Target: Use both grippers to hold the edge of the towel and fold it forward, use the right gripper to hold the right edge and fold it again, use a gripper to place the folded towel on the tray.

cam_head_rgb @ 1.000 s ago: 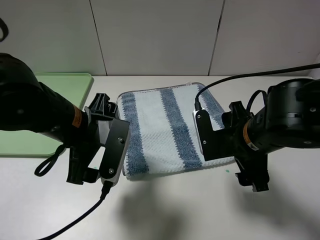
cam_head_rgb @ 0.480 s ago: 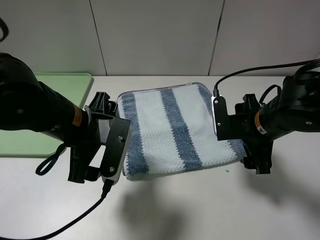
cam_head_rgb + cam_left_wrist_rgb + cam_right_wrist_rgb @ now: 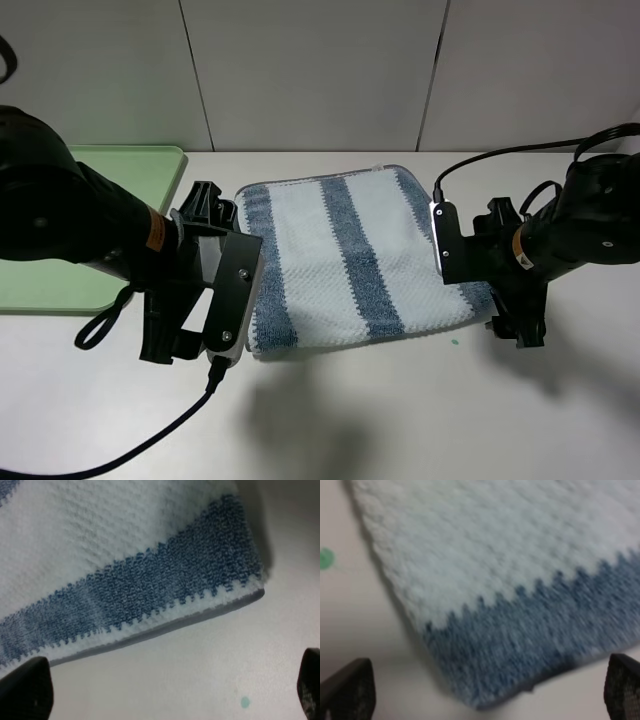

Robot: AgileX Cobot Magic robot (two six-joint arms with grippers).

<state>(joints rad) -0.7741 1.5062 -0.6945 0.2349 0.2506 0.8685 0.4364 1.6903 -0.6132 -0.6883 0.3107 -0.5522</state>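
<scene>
Striped towel [image 3: 340,265] lay flat on the desk [image 3: 400,420], left fingers [image 3: 25,690] spread wide and empty near its hemmed corner, right fingers [image 3: 347,692] released too, beside the opposite corner.

The towel [image 3: 340,265] lies flat on the white counter [image 3: 400,420], with its waffle texture facing up and its broad white and blue-grey stripes running front to back. Its thin grey hem [image 3: 200,616] trims the near edge and rests on the counter. The pale-green tray [image 3: 120,165], with a low raised rim, sits near the towel on its left, not touching it. The left end effector [image 3: 195,318] stands at the towel's near-left corner and the right end effector [image 3: 485,275] at its near-right corner. Both have their jaws spread wide and grip nothing.
</scene>
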